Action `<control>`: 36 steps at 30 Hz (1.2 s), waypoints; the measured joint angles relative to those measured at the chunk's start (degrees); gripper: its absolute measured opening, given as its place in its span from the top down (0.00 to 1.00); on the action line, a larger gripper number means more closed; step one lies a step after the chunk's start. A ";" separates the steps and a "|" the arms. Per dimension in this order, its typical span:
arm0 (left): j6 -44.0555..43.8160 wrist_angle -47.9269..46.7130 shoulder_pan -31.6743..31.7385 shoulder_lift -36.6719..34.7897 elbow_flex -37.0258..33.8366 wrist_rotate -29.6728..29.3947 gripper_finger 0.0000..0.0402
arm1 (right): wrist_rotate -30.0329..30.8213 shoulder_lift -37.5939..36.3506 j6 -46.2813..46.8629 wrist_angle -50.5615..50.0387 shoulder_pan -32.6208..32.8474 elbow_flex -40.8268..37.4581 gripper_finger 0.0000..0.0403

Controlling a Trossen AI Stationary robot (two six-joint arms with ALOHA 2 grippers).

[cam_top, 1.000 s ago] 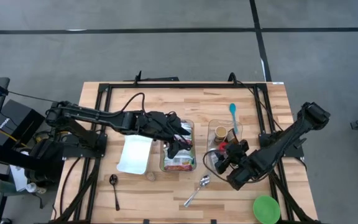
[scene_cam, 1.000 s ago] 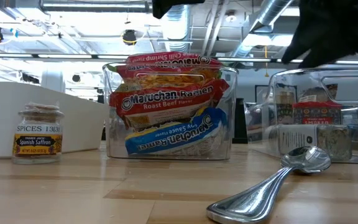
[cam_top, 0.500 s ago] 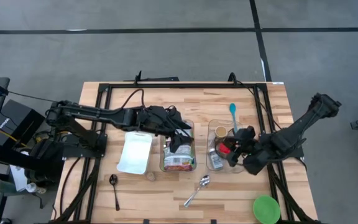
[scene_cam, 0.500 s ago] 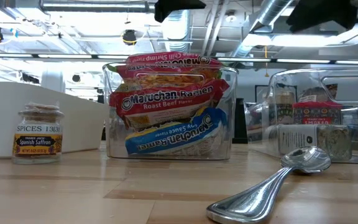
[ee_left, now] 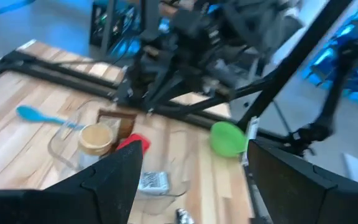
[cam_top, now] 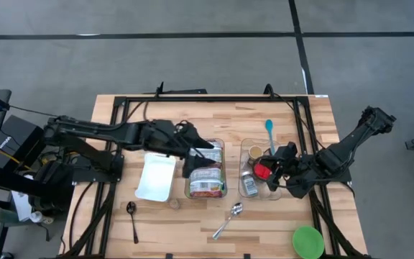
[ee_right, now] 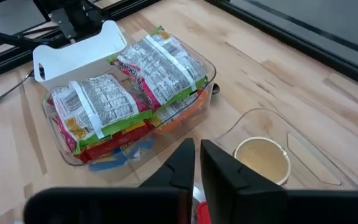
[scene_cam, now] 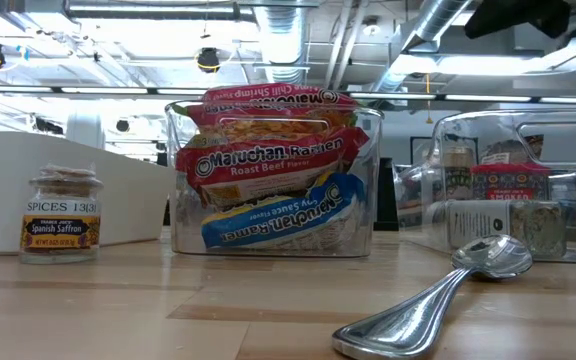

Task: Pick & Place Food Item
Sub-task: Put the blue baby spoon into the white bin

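the right gripper (ee_right: 197, 163), fingers pressed together and empty, hovers over the spice bin (cam_top: 259, 171); the left gripper (cam_top: 195, 160) (fingers spread) partly hides the ramen packets (cam_top: 207, 185) in their clear bin (cam_top: 223, 167).

Setting: a robotics lab or workshop hall.
Floor: bare grey concrete (cam_top: 192, 65) marked with dark lines.
Ceiling: exposed silver ducts (scene_cam: 438, 20) and pipes, with strip lights, in the low view.
Work surface: a wooden desk (cam_top: 214, 115) edged by a black metal frame (cam_top: 192, 98).
Equipment: two dark robot arms bolted to the frame; cables and black boxes (cam_top: 16, 140) beside the desk.
Props: ramen packets (scene_cam: 268, 165) in a clear bin, a spice jar (scene_cam: 61, 212).
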 joint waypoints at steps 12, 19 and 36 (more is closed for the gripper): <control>-1.00 2.69 -7.29 -2.55 0.02 -2.24 0.30 | 1.26 0.00 -1.39 -0.12 0.00 0.00 1.00; -7.87 -6.32 -10.57 -2.32 0.02 -17.40 0.41 | 1.17 0.00 -2.28 0.10 0.00 0.00 1.00; 7.07 -19.24 0.19 -2.30 0.02 -36.68 0.65 | 3.71 0.00 -2.83 0.20 -0.02 0.00 1.00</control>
